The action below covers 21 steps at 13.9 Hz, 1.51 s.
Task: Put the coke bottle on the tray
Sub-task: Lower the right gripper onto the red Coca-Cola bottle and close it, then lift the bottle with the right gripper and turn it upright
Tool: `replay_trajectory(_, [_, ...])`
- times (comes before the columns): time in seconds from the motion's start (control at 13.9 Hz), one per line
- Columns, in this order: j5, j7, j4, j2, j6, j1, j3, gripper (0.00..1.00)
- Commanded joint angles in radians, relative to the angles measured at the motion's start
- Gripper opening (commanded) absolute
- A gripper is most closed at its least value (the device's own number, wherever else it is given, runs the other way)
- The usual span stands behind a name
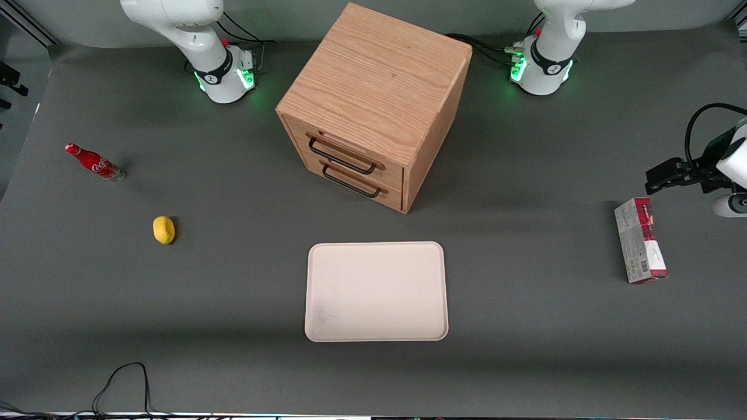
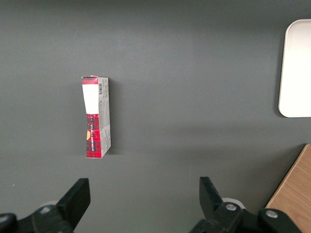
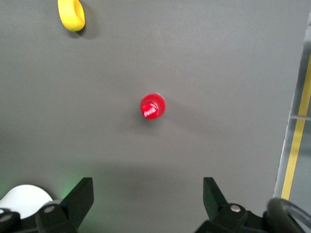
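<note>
The coke bottle (image 1: 93, 163) stands upright on the grey mat toward the working arm's end of the table, red with white script and a clear base. The right wrist view looks straight down on its red cap (image 3: 152, 107). My right gripper (image 3: 148, 183) hangs high above the mat with both fingers spread wide and nothing between them; the bottle is apart from them. The gripper itself is mostly out of the front view. The cream-white tray (image 1: 376, 291) lies flat near the front camera, in front of the drawer cabinet, and holds nothing.
A yellow lemon-sized object (image 1: 164, 229) lies nearer the front camera than the bottle. A wooden two-drawer cabinet (image 1: 373, 105) stands mid-table. A red-and-grey carton (image 1: 640, 240) lies toward the parked arm's end. The table edge with yellow floor tape (image 3: 296, 136) runs close to the bottle.
</note>
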Motion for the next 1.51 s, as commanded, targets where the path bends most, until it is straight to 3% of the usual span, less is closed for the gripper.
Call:
replay_trajectory(0.0, [-0.029, -0.035, -0.122, 0.002, 0.166, 0.016, -0.073, 1.0])
replay_trajectory(0.29, [-0.029, -0.068, -0.223, 0.127, 0.423, 0.099, -0.212, 1.0])
replay_trajectory(0.86, [-0.016, -0.053, -0.239, 0.206, 0.541, 0.37, -0.438, 1.0])
replay_trajectory(1.44, [-0.019, -0.067, -0.236, 0.2, 0.529, 0.372, -0.496, 1.0])
